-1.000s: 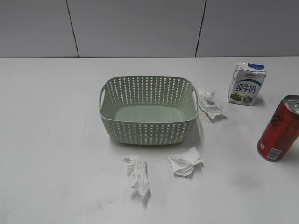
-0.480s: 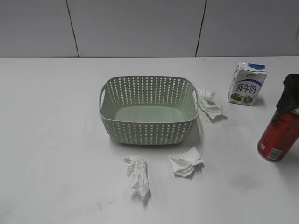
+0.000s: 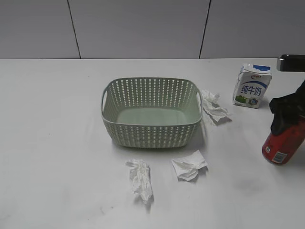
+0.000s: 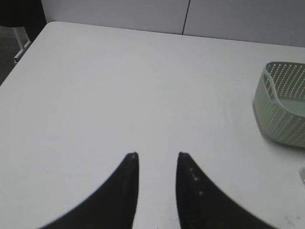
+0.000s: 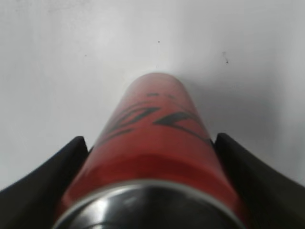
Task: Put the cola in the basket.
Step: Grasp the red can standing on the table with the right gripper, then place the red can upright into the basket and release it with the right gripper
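The red cola can (image 3: 281,145) stands on the white table at the far right, its top hidden by my right gripper (image 3: 287,119). In the right wrist view the cola (image 5: 152,119) fills the gap between the two black fingers of the right gripper (image 5: 150,139), which flank it closely on both sides and look open. The pale green basket (image 3: 150,136) stands empty in the middle of the table, well left of the can. My left gripper (image 4: 156,155) is open and empty over bare table, with the basket (image 4: 281,109) to its right.
A white-and-blue milk carton (image 3: 251,86) stands behind the can. Crumpled tissues lie at the basket's right side (image 3: 213,106) and in front of it (image 3: 189,166), (image 3: 140,179).
My right gripper has come in from the right edge and moved down over the can's top. The can, the basket and the rest have not moved.
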Tool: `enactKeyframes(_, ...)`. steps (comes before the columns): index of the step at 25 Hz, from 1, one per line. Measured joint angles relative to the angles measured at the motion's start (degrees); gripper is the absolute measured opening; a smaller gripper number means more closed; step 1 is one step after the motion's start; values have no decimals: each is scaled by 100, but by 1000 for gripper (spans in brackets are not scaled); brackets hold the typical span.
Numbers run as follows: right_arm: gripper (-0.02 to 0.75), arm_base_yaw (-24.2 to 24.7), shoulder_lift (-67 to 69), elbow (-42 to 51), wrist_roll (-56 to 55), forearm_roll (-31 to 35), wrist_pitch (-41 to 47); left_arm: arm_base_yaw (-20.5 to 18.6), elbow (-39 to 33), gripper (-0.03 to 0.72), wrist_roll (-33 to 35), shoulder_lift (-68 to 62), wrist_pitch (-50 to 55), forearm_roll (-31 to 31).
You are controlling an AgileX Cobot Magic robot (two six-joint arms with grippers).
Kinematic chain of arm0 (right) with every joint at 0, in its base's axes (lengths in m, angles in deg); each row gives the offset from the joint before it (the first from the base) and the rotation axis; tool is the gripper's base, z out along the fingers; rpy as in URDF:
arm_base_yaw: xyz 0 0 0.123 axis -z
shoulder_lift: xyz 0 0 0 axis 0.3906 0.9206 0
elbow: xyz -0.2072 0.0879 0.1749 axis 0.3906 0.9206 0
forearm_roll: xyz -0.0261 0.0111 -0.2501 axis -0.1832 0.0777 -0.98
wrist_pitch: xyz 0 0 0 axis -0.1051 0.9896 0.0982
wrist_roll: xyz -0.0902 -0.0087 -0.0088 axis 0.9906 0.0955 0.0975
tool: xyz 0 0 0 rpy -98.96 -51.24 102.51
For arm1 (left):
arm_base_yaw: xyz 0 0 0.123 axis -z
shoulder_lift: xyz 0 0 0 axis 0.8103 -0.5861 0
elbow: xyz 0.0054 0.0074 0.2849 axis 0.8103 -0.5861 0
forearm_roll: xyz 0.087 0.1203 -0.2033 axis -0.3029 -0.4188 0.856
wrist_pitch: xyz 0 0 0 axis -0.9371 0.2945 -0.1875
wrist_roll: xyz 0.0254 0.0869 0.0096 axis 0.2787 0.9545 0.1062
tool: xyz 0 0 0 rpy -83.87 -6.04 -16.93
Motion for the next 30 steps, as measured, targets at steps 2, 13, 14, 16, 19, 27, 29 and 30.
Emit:
enactKeyframes(2,522,0,5,-16,-6,-27,5,0,0,217,0,0,0,0)
enactKeyframes(13,521,-192,68,-1439,173,-139,1338,0,0,217,0,0,0,0)
enactKeyframes(14,521,-306,68,-1674,179,-223,1483,0,0,217,0,0,0,0)
enactKeyframes(16,521,-686,68,-2092,199,-438,1708,0,0,217,0,0,0,0)
enactKeyframes(19,521,-1301,83,-2716,205,-515,1795,0,0,217,0,0,0,0)
enactKeyframes(27,521,-2536,712,-4362,205,-411,1912,0,0,217,0,0,0,0)
enactKeyframes(29,521,-2773,1019,-4649,205,-411,1977,0,0,217,0,0,0,0)
enactKeyframes(30,521,-2881,1200,-4752,205,-411,1996,0,0,217,0,0,0,0)
